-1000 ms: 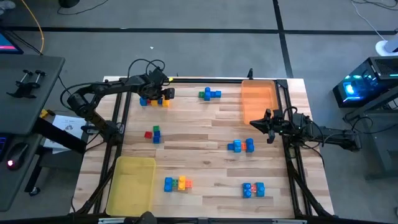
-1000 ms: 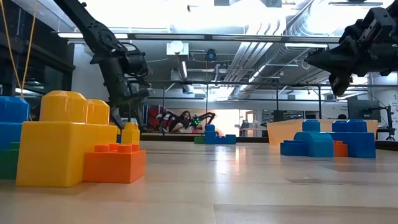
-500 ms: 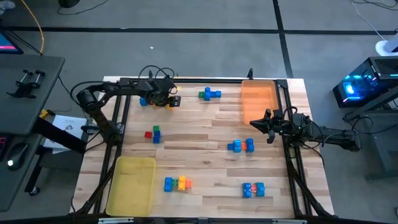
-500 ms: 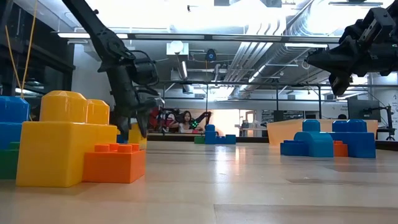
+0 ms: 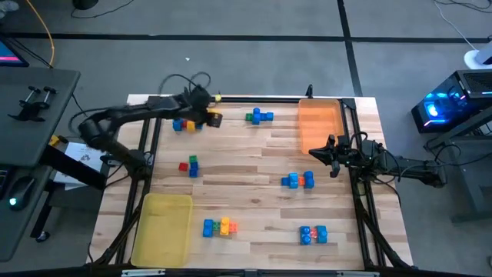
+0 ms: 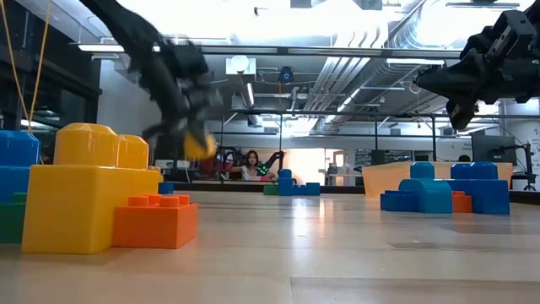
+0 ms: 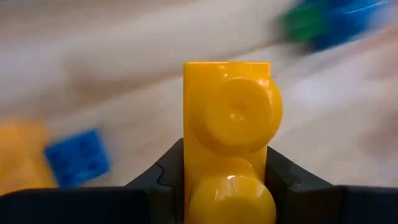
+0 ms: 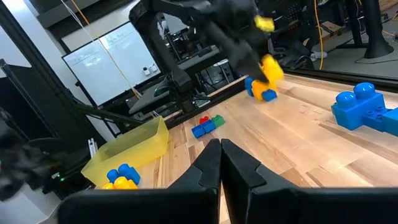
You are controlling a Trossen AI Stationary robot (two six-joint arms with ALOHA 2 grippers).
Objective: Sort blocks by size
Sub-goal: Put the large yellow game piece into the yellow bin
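From above, the left gripper (image 5: pixel 209 117) sits over the far left part of the table (image 5: pixel 254 169), with a yellow block (image 5: pixel 214 119) at its tip, just beside the blue and yellow blocks (image 5: pixel 185 125) lying on the wood. The right gripper (image 5: pixel 319 153) hangs near the orange tray (image 5: pixel 318 123), holding nothing.

At table height, the left gripper (image 6: pixel 190 139) is blurred, up off the surface, the yellow block (image 6: pixel 200 148) under it.

Past the left wrist, the yellow block (image 7: pixel 227 140) stands clamped between the two dark fingers (image 7: pixel 163 177), studs facing the camera, above the tabletop.

Past the right wrist, the fingers (image 8: pixel 208 168) are pressed together and empty; the yellow tray (image 8: pixel 127 149) shows beyond.
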